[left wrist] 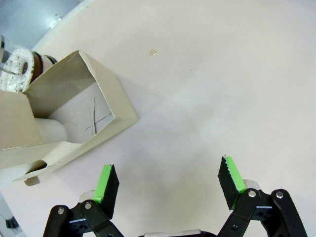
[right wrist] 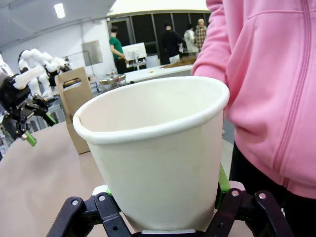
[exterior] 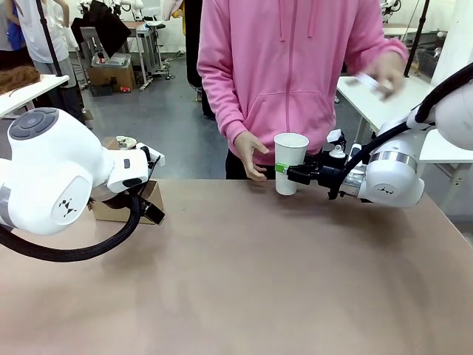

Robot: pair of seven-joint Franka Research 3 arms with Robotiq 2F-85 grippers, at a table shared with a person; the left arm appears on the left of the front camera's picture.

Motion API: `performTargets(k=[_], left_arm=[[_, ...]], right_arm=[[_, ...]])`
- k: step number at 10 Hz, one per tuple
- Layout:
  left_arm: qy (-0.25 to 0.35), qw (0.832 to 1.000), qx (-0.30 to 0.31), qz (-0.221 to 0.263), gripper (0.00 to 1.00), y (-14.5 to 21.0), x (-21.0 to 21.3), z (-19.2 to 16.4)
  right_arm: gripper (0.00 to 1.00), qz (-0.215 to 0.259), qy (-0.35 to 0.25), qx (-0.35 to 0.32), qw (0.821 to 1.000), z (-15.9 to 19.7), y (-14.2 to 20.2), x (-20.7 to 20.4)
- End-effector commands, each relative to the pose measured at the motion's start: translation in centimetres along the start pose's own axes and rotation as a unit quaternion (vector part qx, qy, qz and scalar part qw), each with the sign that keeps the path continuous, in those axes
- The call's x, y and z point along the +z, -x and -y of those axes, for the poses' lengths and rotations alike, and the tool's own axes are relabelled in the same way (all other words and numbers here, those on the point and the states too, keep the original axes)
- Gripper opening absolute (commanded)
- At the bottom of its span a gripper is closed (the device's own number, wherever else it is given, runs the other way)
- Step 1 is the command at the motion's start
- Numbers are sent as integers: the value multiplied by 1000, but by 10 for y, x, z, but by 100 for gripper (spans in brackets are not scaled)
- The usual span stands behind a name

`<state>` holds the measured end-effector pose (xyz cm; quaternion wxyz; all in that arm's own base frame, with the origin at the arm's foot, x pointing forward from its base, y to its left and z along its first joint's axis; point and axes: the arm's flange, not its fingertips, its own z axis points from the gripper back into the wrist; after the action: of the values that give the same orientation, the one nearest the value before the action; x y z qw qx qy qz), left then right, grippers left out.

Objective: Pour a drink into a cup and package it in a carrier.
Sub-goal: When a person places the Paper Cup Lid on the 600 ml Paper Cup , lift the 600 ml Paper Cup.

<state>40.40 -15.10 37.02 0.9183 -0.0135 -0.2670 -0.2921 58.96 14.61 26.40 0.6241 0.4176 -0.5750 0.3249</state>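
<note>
Being clamped low on its wall by the right gripper (exterior: 285,169), the cup (exterior: 290,157) is seen upright and empty at the table's far edge, just beside the person's hand (exterior: 251,155). The left gripper (left wrist: 168,180) is spread wide near the carrier (left wrist: 74,113). The paper wall could be crushed by squeezing, or the cup tipped by a nudge from that hand

A person (exterior: 292,74) in a pink hoodie (right wrist: 276,98) stands behind the tan table (exterior: 244,281). A small pale speck (left wrist: 152,51), perhaps a crumb, lies on its surface.
</note>
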Motion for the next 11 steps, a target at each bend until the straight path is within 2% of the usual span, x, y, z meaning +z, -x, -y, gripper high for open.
performTargets(k=[1, 11], left_arm=[[0, 1000, 0, 1, 100, 0, 0, 0], [0, 1000, 0, 1, 100, 0, 0, 0]], right_arm=[[80, 2, -1, 2, 1000, -1, -2, -2], [80, 2, -1, 2, 1000, -1, -2, -2]])
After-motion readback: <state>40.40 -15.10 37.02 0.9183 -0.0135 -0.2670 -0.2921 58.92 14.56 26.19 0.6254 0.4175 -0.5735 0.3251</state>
